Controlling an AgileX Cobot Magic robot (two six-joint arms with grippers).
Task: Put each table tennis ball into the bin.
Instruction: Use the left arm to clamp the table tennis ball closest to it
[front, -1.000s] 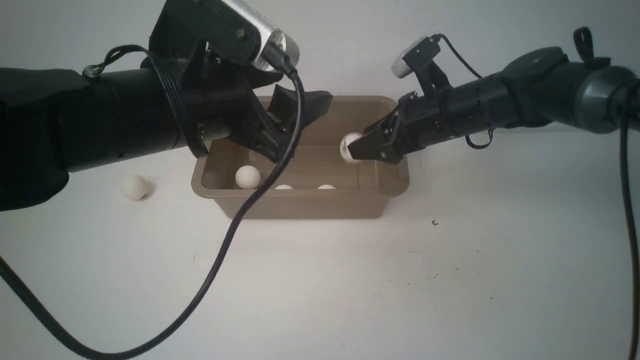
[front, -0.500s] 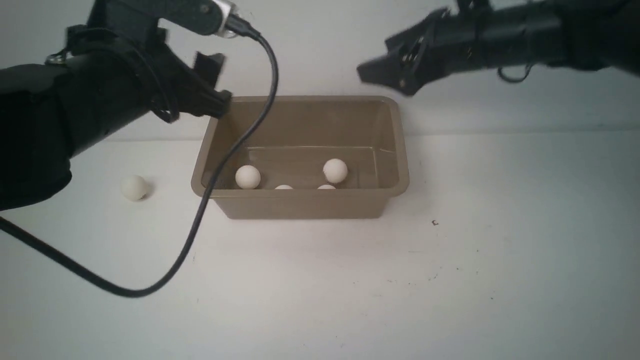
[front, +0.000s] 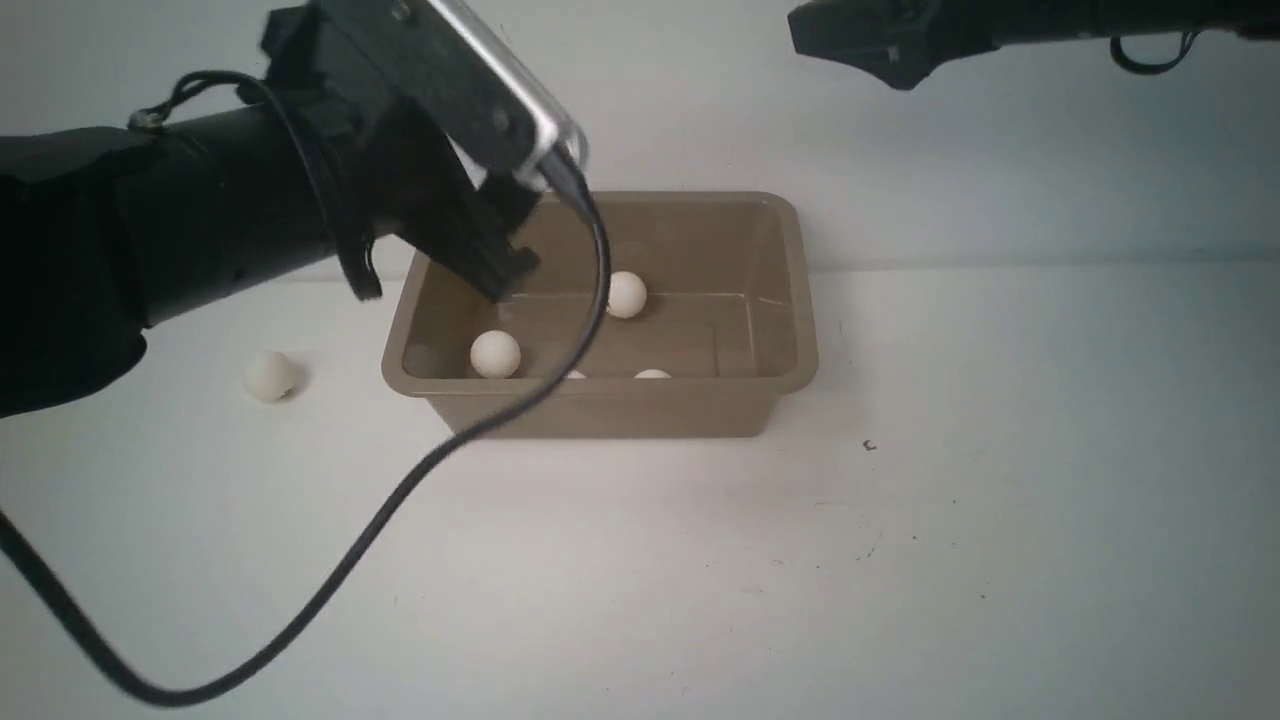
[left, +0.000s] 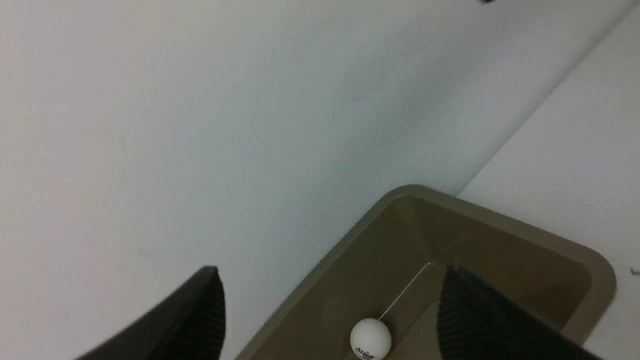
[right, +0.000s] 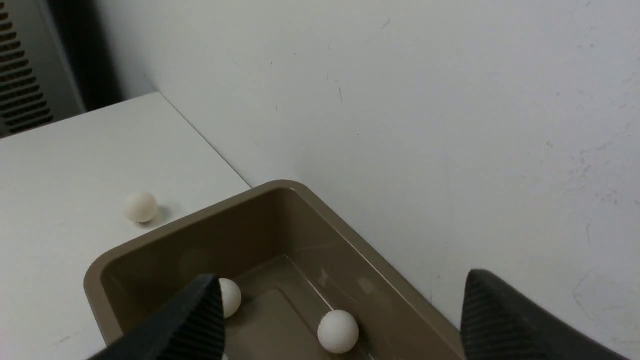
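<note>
1. The bin (front: 600, 408) stands on the desk (front: 700, 580), toward the desk's 12 o'clock edge, just before the wall (front: 700, 120).
2. In the bin, the far ball (front: 626, 294) lies at 12 o'clock, near the rear side.
3. The left ball (front: 495, 354) lies in the bin at 8 o'clock.
4. The near-left ball (front: 574, 376) and the near-right ball (front: 652, 374) lie side by side at 6 o'clock, partly hidden behind the front rim.
5. The loose ball (front: 270, 375) lies on the desk at the bin's 9 o'clock, apart from it.
</note>
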